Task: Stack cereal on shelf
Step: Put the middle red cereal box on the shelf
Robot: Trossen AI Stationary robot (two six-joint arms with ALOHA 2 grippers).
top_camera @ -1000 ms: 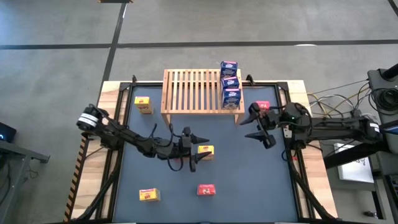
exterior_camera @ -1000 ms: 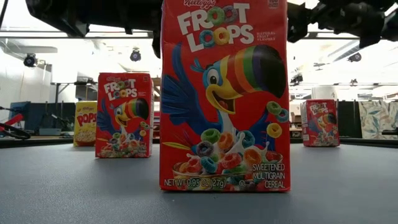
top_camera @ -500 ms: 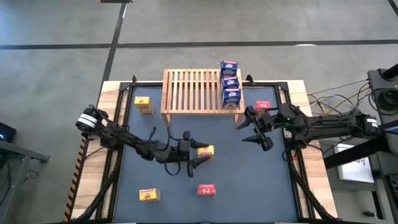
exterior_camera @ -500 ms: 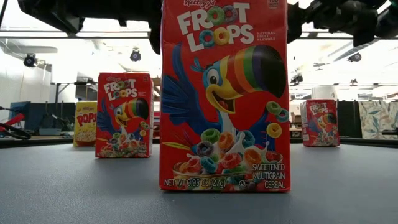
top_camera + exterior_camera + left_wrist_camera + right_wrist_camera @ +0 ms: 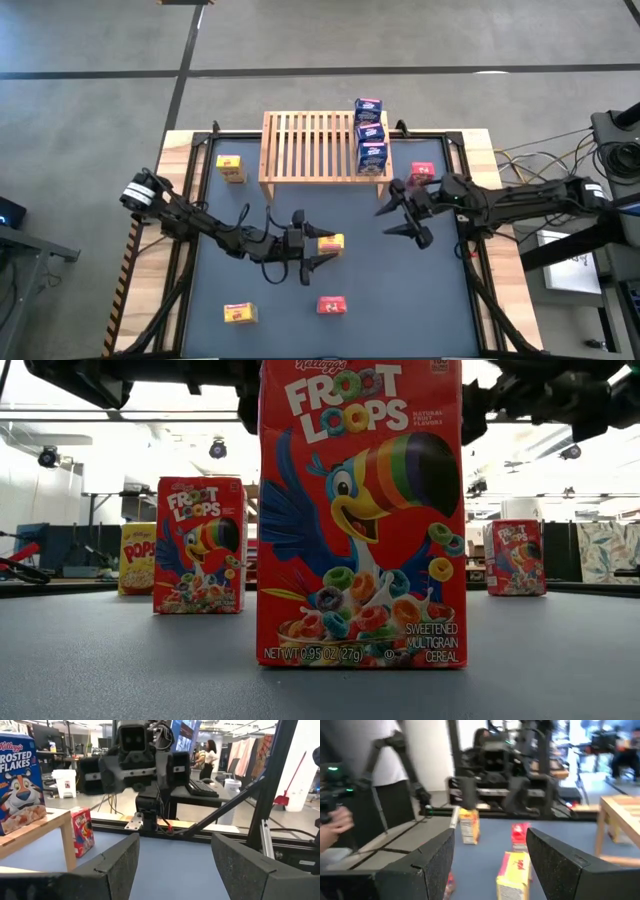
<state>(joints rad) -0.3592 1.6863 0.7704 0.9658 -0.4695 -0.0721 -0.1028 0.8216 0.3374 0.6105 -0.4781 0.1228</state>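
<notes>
Three blue cereal boxes on the shelf, six still on the bench

Three blue Frosted Flakes boxes (image 5: 370,135) line the slatted wooden shelf's (image 5: 310,148) right end. Yellow box (image 5: 331,241) lies just beside the open, empty left hand (image 5: 312,256); red box (image 5: 422,171) sits behind the open, empty right hand (image 5: 397,218). Others stand scattered on the blue bench (image 5: 400,290).

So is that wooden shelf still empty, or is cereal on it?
Not empty. Three blue boxes sit in a row along one end of the shelf; the other slats are bare.
</notes>
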